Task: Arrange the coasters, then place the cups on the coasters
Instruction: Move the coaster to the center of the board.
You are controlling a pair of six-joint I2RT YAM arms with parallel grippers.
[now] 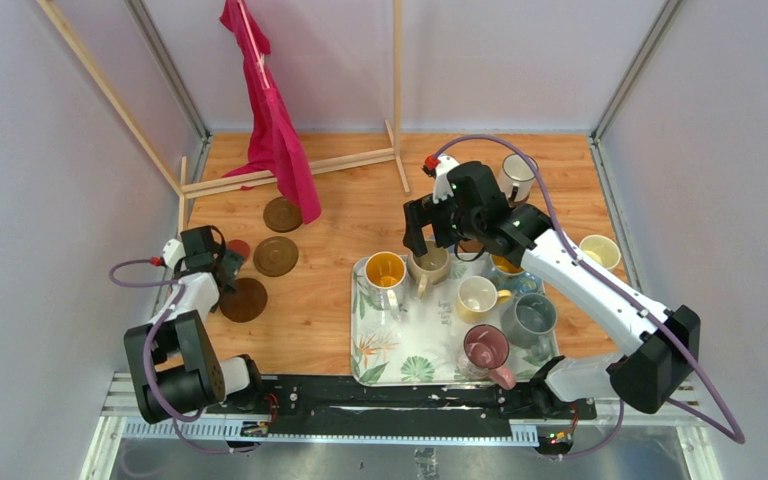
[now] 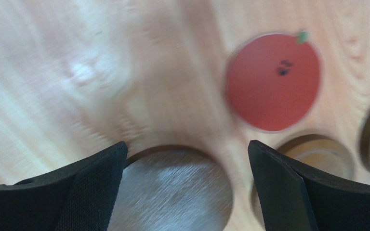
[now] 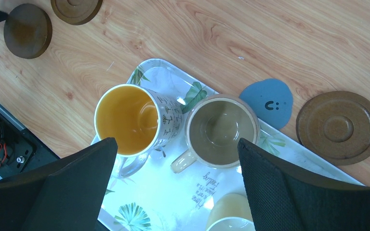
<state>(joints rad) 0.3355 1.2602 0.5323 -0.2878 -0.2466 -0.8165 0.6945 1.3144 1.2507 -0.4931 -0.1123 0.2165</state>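
My left gripper [image 1: 228, 266] hangs open low over the coasters at the table's left. In the left wrist view its fingers [image 2: 94, 185] straddle a dark brown coaster [image 2: 173, 190] without touching it, and the red coaster [image 2: 273, 81] lies just beyond. Further brown coasters [image 1: 276, 256] [image 1: 283, 213] [image 1: 244, 299] lie nearby. My right gripper [image 1: 430, 238] is open above the tray's far-left corner, over the orange-lined cup [image 3: 125, 118] and the beige cup [image 3: 221, 129]. A grey-blue coaster [image 3: 268, 102] and a brown coaster [image 3: 339, 126] lie beside the tray.
The leaf-patterned tray [image 1: 400, 352] carries several cups, among them yellow [image 1: 478, 297], grey [image 1: 530, 318] and maroon [image 1: 486, 348]. A cream cup [image 1: 600, 252] and a white dark-rimmed cup [image 1: 517, 177] stand on the wood. A red cloth [image 1: 275, 130] hangs on a wooden rack at the back.
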